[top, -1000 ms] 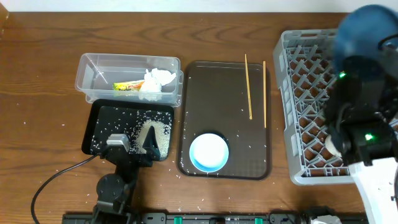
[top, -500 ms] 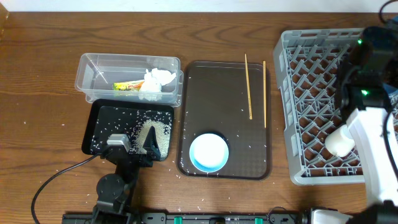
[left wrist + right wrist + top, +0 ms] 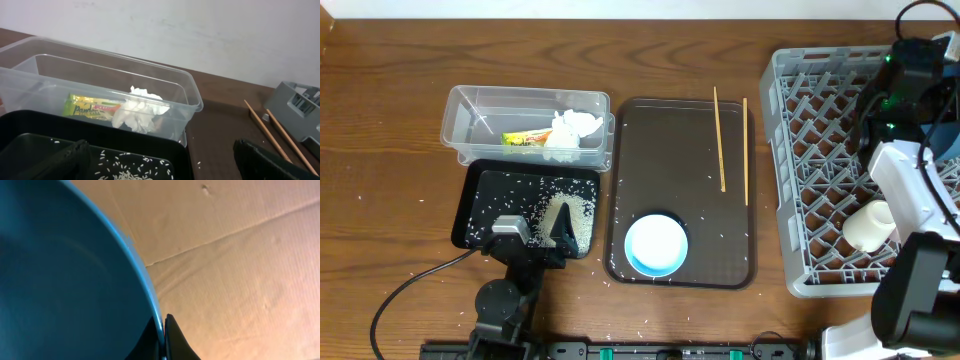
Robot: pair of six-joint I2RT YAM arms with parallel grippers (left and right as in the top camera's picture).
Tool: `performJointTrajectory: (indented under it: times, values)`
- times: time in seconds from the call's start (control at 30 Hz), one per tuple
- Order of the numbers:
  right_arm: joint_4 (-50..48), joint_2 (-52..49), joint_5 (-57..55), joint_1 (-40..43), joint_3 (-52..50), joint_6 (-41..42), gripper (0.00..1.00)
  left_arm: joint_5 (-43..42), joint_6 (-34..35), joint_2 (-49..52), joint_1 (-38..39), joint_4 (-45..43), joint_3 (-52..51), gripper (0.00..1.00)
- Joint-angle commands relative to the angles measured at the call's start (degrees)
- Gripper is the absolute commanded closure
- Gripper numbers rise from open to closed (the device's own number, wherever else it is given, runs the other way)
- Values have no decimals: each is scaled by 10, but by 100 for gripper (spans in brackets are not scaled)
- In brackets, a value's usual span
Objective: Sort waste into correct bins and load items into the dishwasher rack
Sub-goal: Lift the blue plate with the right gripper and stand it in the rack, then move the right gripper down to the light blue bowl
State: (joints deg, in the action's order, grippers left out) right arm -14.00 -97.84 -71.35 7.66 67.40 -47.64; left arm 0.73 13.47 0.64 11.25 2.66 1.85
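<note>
The right fingers (image 3: 176, 346) are pinching shut on the rim of the dark blue plate (image 3: 60, 280), holding it at the far right side of the grey rack (image 3: 825, 170). A white cup (image 3: 870, 225) is lying inside the rack. The left fingers (image 3: 55, 161) are standing wide apart, gripping nothing, over the black tray (image 3: 485, 195) carrying the rice (image 3: 577, 215). The wrapper (image 3: 525, 138) and tissue (image 3: 575, 127) are sitting in the clear tub (image 3: 470, 108). The bowl (image 3: 656, 245) and chopsticks (image 3: 719, 140) are resting on the brown serving tray (image 3: 670, 150) on the desk (image 3: 380, 150).
</note>
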Motion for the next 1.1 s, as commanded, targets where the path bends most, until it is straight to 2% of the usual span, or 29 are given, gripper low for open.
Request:
performJointTrajectory:
  times: [0.0,0.13,0.2,0.27,0.33,0.37,0.4,0.63,0.8,1.0,1.07]
  values:
    - [-4,-21,16,-2,4,-52,99,3,-1,-3,-3,14,-16,6]
    - [-3,-44,33,-17,4,-52,98,3,-1,-3,-3,14,-16,7]
    - [-2,-50,42,-31,4,-50,85,3,-1,-3,-3,14,-16,7]
    - [-2,-52,49,-45,4,-46,54,3,-1,-3,-3,14,-16,7]
    - [-8,-52,52,-55,4,-30,14,3,-1,-3,-3,14,-16,7]
    - [-9,-50,51,-59,4,-24,6,3,-1,-3,-3,14,-16,7]
    - [-8,-48,47,-65,4,-16,2,3,-1,-3,-3,14,-16,7]
    - [10,-26,45,-114,4,-4,1,3,-1,-3,-3,14,-16,6]
    - [99,11,98,-163,4,51,1,3,-1,-3,-3,14,-16,7]
    - [306,81,272,-237,5,226,1,3,-1,-3,-3,14,-16,6]
    - [383,103,378,-264,5,339,1,3,-1,-3,-3,14,-16,7]
